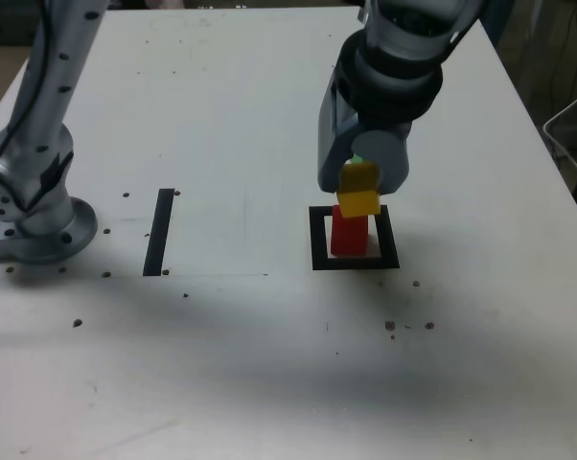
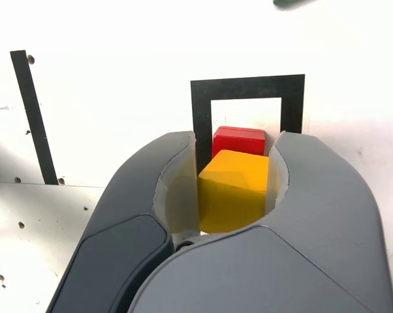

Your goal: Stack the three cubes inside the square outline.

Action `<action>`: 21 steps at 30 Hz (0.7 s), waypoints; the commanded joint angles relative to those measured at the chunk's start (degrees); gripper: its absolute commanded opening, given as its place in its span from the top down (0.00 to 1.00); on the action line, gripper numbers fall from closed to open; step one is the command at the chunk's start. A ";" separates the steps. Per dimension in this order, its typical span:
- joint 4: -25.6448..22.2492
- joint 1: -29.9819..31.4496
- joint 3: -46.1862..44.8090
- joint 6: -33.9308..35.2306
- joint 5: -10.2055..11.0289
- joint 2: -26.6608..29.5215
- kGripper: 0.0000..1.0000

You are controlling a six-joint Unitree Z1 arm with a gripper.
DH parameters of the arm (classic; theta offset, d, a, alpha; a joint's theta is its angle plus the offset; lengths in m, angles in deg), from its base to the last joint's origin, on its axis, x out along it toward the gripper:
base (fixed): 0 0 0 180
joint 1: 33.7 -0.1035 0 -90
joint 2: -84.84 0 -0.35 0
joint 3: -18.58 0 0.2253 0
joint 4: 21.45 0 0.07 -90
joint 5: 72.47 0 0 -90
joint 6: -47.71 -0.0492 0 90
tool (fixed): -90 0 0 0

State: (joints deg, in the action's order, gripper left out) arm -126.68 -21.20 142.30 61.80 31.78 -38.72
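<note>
Gripper clenched on the yellow cube, which is held above the red cube (tilted a little in the exterior view), red cube standing inside the square outline, no cubes stacked yet on the white table

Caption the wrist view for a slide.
Tool shut on the yellow cube, above the red cube inside the square outline.

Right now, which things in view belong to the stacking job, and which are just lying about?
Belongs to the job:
- yellow cube, held in the tool
- red cube
- square outline
- a green bit behind the tool, possibly the third cube

Just lying about:
- black tape strip
</note>
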 commanded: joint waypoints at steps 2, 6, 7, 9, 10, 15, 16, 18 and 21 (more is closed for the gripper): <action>-1.47 -0.15 -0.07 -0.11 0.02 -0.86 0.84; -1.78 -0.30 -0.49 -0.11 0.49 -1.14 0.84; -1.91 -0.36 -0.56 -0.11 0.66 -1.15 0.84; -2.26 -0.46 -0.65 -0.11 0.97 -1.15 0.84; -2.45 -0.50 -0.69 -0.11 1.09 -1.15 0.84; -3.14 -0.55 -0.91 -0.36 1.26 -1.15 0.84; -3.21 -0.55 -0.99 -0.43 1.25 -1.15 0.85; -3.25 -0.54 -1.12 -0.65 1.21 -1.18 0.85; -3.29 -0.46 -1.03 -1.25 1.13 -1.24 0.85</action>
State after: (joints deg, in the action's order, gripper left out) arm -128.02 -21.66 141.30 60.79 32.93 -39.62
